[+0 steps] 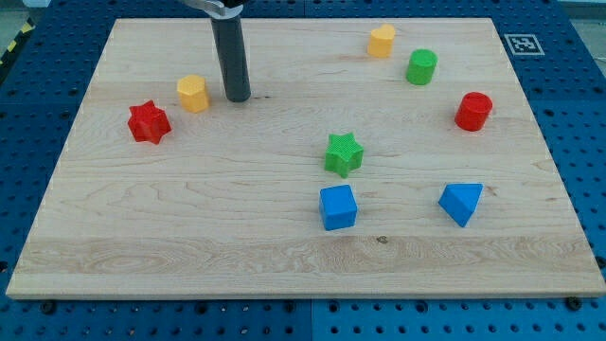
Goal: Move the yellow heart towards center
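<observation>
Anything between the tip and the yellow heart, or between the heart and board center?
Two yellow blocks show, and I cannot tell which is the heart. My tip stands just right of the left yellow block with nothing between; that block's way to the center runs through the tip. The upper yellow block has no block between it and the center.

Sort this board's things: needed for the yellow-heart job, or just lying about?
Job: my tip; left yellow block or top yellow block (which is the heart, unclear).
Lying about: red star, green star, green cylinder, red cylinder, blue cube, blue triangle.
</observation>
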Available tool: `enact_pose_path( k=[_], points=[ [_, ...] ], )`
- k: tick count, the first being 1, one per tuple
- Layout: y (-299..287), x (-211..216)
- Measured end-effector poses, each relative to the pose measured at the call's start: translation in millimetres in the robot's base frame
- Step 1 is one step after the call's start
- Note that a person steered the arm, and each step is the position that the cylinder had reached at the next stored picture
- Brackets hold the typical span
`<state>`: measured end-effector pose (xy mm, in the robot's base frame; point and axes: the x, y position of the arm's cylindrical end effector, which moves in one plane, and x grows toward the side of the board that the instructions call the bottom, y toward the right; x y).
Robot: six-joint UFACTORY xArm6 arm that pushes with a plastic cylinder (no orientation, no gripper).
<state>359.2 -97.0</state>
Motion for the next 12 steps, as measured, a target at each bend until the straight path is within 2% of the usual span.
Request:
enact_pose_path(
  k=[2,3,5,6,7,8,9,10,12],
  points=[
    [-61,-3],
    [-67,-7],
    [63,-41],
    [68,-77],
    [120,-132],
    [185,-168],
    [249,-167],
    [273,-163],
    [243,-135]
  ],
)
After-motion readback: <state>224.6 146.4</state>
